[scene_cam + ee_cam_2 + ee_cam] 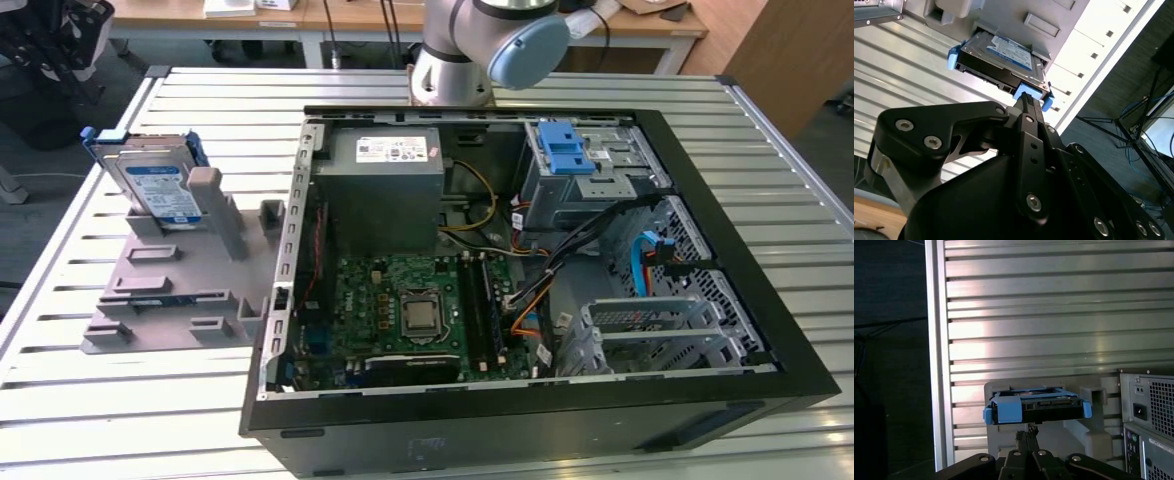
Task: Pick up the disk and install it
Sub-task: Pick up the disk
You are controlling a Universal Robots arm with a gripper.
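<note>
The disk [154,185] is a silver drive with a white-and-blue label in a blue bracket. It stands on edge in a grey holder [174,285] on the exterior view's left, beside the open computer case [534,400]. In both wrist views my gripper [1027,433] [1027,100] is in line with the disk [1036,407] [1004,55] and apart from it. Its black fingertips are pressed together and nothing is between them. The disk's blue bracket end faces the fingertips.
Inside the case are a grey power supply [384,185], a motherboard [414,305] and a metal drive bay with a blue latch [567,150]. The arm's base [454,60] stands behind the case. The ribbed metal table [1054,315] ends at an edge near the holder.
</note>
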